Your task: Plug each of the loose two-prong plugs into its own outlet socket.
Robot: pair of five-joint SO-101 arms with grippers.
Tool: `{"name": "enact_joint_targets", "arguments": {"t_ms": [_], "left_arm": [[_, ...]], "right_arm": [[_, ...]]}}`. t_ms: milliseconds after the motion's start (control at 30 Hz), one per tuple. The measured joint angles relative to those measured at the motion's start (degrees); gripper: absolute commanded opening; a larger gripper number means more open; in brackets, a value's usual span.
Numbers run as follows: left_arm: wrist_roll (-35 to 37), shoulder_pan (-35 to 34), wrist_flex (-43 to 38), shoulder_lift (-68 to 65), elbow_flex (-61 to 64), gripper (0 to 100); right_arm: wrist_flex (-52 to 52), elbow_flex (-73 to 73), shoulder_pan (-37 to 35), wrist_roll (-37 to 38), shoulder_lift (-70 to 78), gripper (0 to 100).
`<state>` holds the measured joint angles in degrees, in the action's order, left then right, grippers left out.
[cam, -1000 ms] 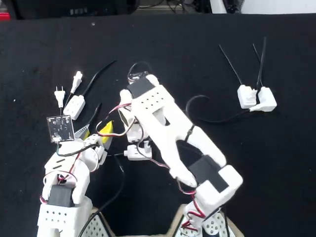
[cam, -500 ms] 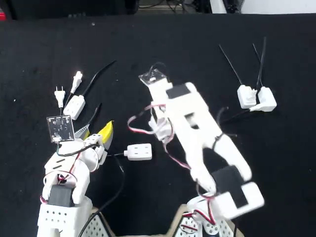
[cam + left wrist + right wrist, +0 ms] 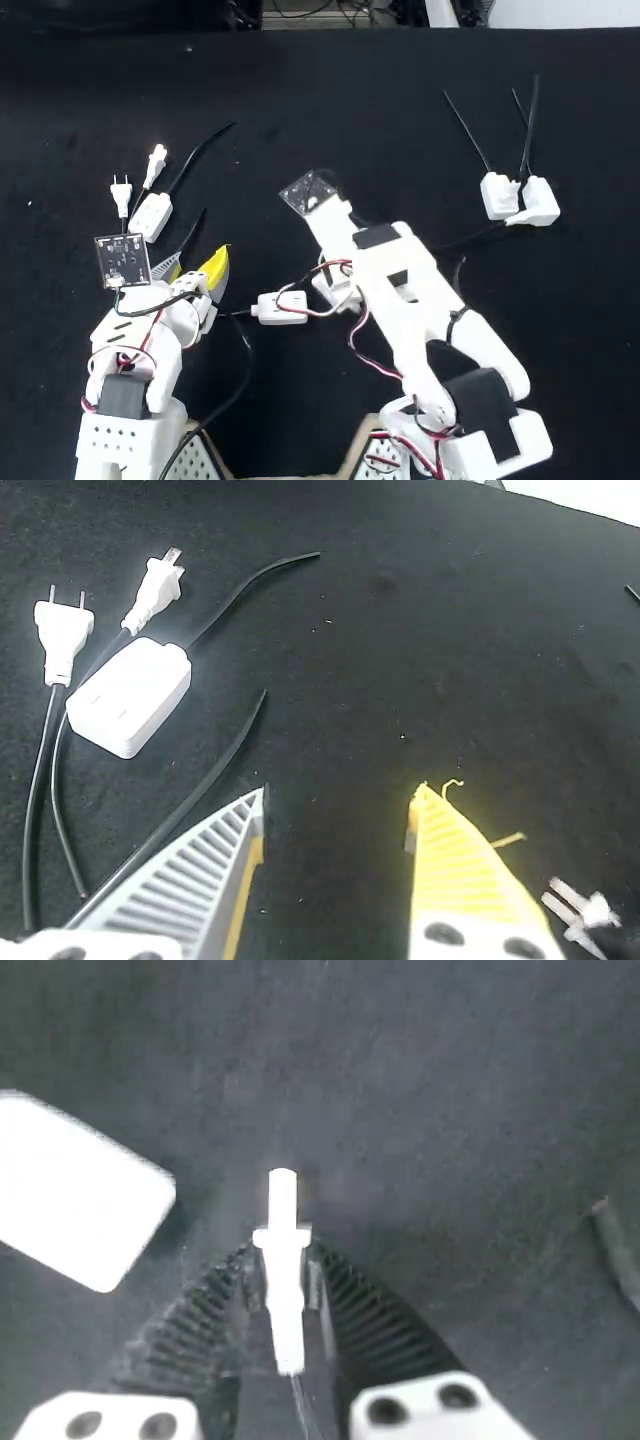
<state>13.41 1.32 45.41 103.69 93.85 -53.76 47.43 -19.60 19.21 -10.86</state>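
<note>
While the left gripper (image 3: 335,802) stood open above the black table (image 3: 360,90), with nothing between its grey and yellow fingers, the right gripper (image 3: 283,1252) was closed on the held plug (image 3: 283,1205). The held plug was clamped by its body between the ribbed fingers (image 3: 355,1305), and its front end projected beyond the fingertips. The middle socket (image 3: 280,307) was seen just beside that projecting end and apart from it. In the high view, this socket lay near the front of the table, between the two arms, with the right arm (image 3: 420,300) bent over the table next to it.

Ahead of the left gripper, the first loose plug (image 3: 121,192) and the second loose plug (image 3: 156,160) were laid side by side with their prongs pointed toward the far edge. Neither was inserted. The left socket (image 3: 150,216) lay just beside them.

Well apart, at the right of the table, the third socket (image 3: 498,195) and the fourth socket (image 3: 538,203) lay touching each other. Black cords (image 3: 465,120) ran from them toward the far edge.
</note>
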Motion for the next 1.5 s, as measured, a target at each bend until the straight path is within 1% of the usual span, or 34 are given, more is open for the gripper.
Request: {"name": "enact_joint_targets", "arguments": {"t_ms": [167, 300, 400, 467, 767, 933, 1000, 1100, 1267, 1367, 1500], "left_arm": [[0.0, 0.0, 0.0, 0.0, 0.0, 23], [0.0, 0.0, 0.0, 0.0, 0.0, 23], [0.0, 0.0, 0.0, 0.0, 0.0, 23], [0.0, 0.0, 0.0, 0.0, 0.0, 23], [0.0, 0.0, 0.0, 0.0, 0.0, 23], [0.0, 0.0, 0.0, 0.0, 0.0, 23], [0.0, 0.0, 0.0, 0.0, 0.0, 23], [0.0, 0.0, 0.0, 0.0, 0.0, 23], [0.0, 0.0, 0.0, 0.0, 0.0, 23], [0.0, 0.0, 0.0, 0.0, 0.0, 23], [0.0, 0.0, 0.0, 0.0, 0.0, 23]], "right_arm": [[-0.7, 1.0, 0.0, 2.3, 0.0, 2.3], [-0.9, 1.1, 0.0, 3.2, 0.0, 11.5], [-1.2, 1.6, -0.4, 3.3, 0.1, 7.1], [-1.3, 1.6, -0.4, 3.3, 0.1, 6.1], [-1.3, 1.7, -0.4, 3.3, 0.1, 7.7], [0.7, 5.5, -0.2, 4.0, 0.1, 14.5], [2.3, 6.8, -0.6, 4.2, 0.0, 10.8], [2.8, 7.1, -0.7, 4.2, -0.1, 1.3], [3.1, 6.4, 0.3, 4.3, -0.1, 1.0], [-2.0, 3.3, 0.1, 4.3, -0.4, 1.1], [-9.8, -0.5, -0.4, 3.5, -7.2, 1.1]]}}
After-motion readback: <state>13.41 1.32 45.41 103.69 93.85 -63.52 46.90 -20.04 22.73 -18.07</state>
